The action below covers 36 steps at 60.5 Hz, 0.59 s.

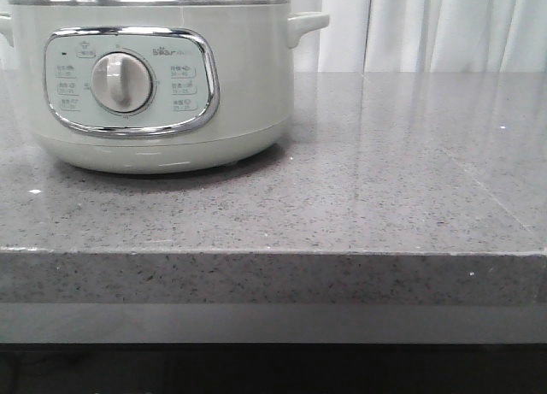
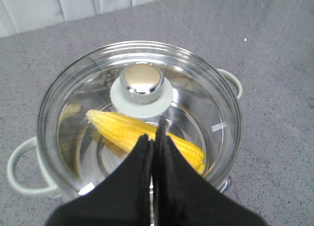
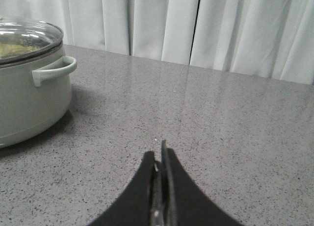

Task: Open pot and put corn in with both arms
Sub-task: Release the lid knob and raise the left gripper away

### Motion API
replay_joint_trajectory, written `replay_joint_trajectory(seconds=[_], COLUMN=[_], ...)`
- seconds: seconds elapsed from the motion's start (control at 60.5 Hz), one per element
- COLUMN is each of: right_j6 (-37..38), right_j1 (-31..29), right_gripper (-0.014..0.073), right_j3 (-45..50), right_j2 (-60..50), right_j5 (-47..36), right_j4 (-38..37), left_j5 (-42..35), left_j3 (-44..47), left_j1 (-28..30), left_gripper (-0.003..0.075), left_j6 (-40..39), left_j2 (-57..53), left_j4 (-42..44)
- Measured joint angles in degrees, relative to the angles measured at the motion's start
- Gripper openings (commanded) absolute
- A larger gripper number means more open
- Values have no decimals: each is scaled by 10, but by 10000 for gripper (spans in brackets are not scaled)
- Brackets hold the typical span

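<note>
The pale grey-green pot (image 1: 162, 78) stands at the left of the grey counter, its glass lid (image 2: 140, 118) on, with a chrome knob (image 2: 143, 80) at its middle. The yellow corn (image 2: 127, 130) lies inside the pot, seen through the lid. My left gripper (image 2: 154, 135) is shut and empty, above the lid on the near side of the knob. My right gripper (image 3: 159, 155) is shut and empty, low over the counter to the right of the pot (image 3: 29, 88). Neither gripper shows in the front view.
The grey speckled counter (image 1: 385, 172) stretches to the right of the pot, its front edge (image 1: 273, 253) near the camera. White curtains (image 3: 196, 25) hang behind it. The pot's side handle (image 3: 55, 69) sticks out toward my right gripper.
</note>
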Motion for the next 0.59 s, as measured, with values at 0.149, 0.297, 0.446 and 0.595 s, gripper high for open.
replay_joint_trajectory(seconds=[0.149,0.297,0.446,0.595], right_j6=[0,-1,-1,-1], right_j1=[0,0,0,0], right_gripper=[-67,-67,-67,-67], right_j3=[0,0,0,0], right_j2=[0,0,0,0], right_j5=[0,0,0,0], right_j4=[0,0,0,0], left_j5=[-83,-169,-222,-233], left_j3=[131,260,365,424], left_j1=[0,0,0,0], left_gripper=[-18,-18,-18,-18], left_j6=[0,0,0,0], left_j2=[-115,-233,-340,-417], left_j4=[0,0,-2,-2])
